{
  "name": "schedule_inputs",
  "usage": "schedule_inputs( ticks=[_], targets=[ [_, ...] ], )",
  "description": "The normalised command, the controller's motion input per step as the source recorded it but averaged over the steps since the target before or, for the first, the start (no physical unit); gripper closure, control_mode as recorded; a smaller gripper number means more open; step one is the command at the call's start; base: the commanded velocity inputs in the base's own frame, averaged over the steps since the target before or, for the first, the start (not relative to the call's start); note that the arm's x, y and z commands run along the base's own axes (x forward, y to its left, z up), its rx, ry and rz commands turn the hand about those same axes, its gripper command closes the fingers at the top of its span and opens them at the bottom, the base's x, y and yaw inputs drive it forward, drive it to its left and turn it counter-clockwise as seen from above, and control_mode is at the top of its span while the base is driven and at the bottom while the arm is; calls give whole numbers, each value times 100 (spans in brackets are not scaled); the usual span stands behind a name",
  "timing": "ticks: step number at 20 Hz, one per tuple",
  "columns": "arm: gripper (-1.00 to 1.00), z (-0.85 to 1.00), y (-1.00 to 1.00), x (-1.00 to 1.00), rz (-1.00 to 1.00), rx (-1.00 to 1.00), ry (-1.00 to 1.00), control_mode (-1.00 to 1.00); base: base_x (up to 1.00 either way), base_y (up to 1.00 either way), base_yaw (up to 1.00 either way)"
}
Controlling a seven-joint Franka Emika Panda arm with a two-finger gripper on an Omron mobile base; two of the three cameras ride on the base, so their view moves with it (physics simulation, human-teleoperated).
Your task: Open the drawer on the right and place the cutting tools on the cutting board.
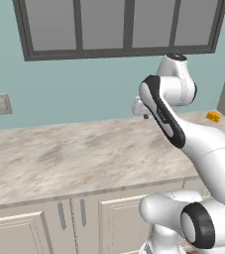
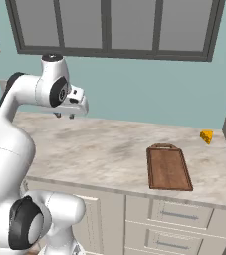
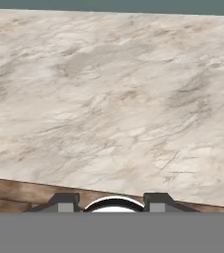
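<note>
Cutting board [image 2: 169, 168] well right of gripper [image 2: 64, 115]

— Carrying everything?
— Marbled beige counter [image 2: 109, 144], running wall to front edge above cream cabinets.
— Lying on it?
— Reddish-brown board [image 2: 168, 168], flat near the front edge toward the right end, handle loop pointing at the wall. Bare of tools.
— Anything else?
— Small yellow wedge [image 2: 207, 136], close to the back right corner, well apart from board.
</note>
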Motion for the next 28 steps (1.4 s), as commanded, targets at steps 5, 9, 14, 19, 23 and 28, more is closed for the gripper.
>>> schedule_inputs(
  ticks=[5,9,14,19,23,28],
  targets=[
    [-100,-16,-42,-43,-8,4,-8,-100,0,0,0],
    [-100,-36,-100,-82,-21,24,-20,-100,0,0,0],
    [-100,-45,-100,-76,-29,20,-16,-100,0,0,0],
    [-100,-50,-100,-53,-40,26,-13,-100,0,0,0],
    [-100,-43,-98,-30,-49,30,-10,-100,0,0,0],
    [-100,-48,-100,-30,-47,29,-11,-100,0,0,0]
  ],
)
